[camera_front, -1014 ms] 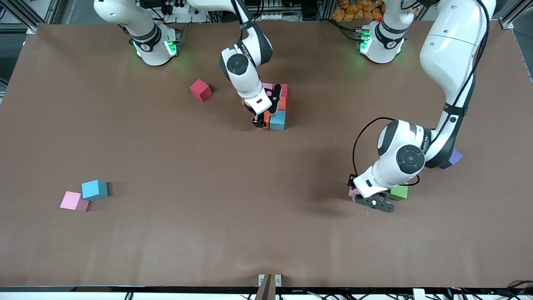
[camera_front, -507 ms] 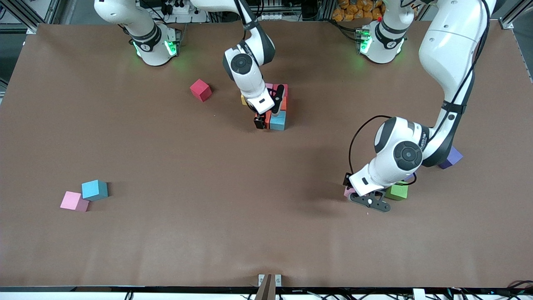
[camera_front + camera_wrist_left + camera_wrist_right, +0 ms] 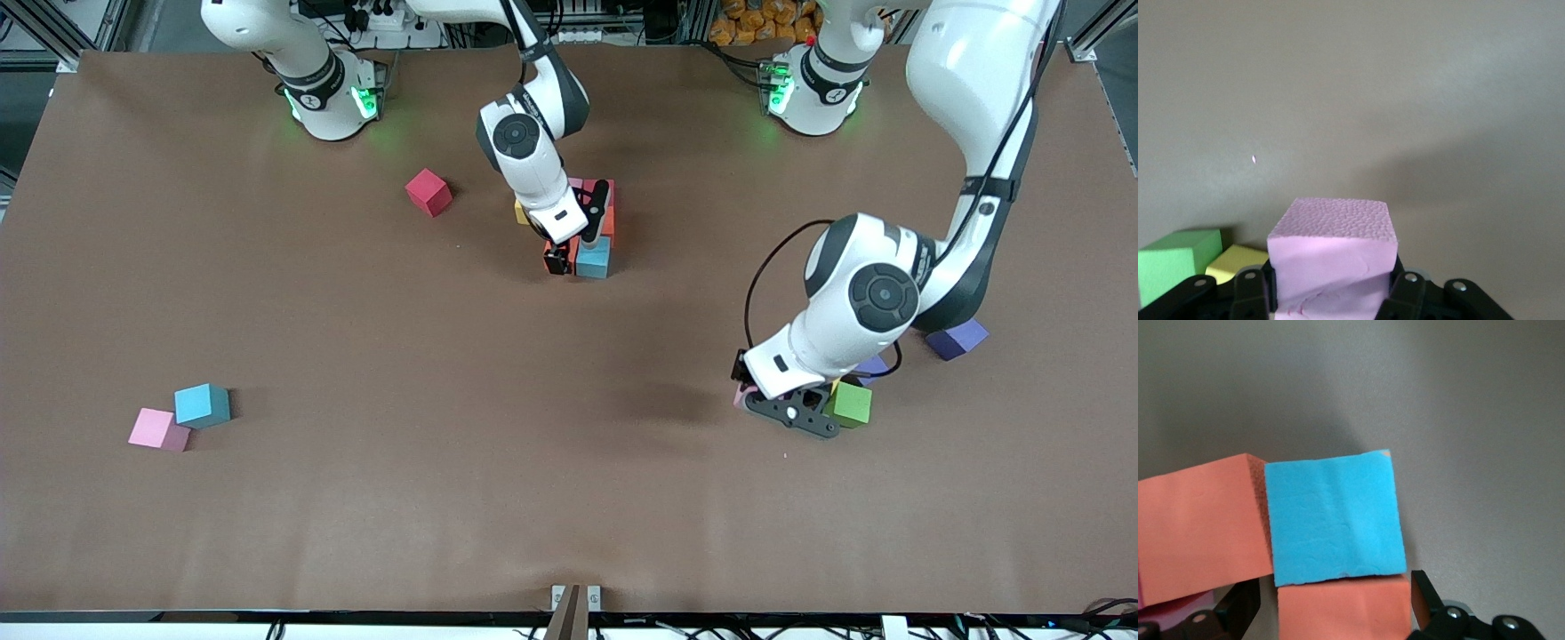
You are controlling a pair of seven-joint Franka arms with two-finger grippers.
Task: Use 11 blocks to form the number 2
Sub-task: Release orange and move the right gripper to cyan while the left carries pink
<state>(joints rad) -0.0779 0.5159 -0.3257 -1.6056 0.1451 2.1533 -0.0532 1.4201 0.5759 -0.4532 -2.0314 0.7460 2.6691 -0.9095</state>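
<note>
My right gripper (image 3: 576,233) stands open around an orange block (image 3: 1345,610) that rests on the table, with a gap at one finger only. That block touches a light blue block (image 3: 1331,520) and lies beside another orange block (image 3: 1198,527). They belong to the partly built number 2 (image 3: 594,227) in the middle of the table, toward the robots' side. My left gripper (image 3: 1331,293) is shut on a pink block (image 3: 1331,253), held over the table beside a green block (image 3: 849,404) and a yellow block (image 3: 1238,261).
A red block (image 3: 428,192) lies loose toward the right arm's end of the table from the number. A light blue block (image 3: 203,404) and a pink block (image 3: 158,429) touch each other nearer the front camera at that end. Two purple cubes (image 3: 956,338) sit near the left arm.
My right gripper has opened and let go of the orange block beside the light blue one. My left gripper has risen a little with the pink block.
</note>
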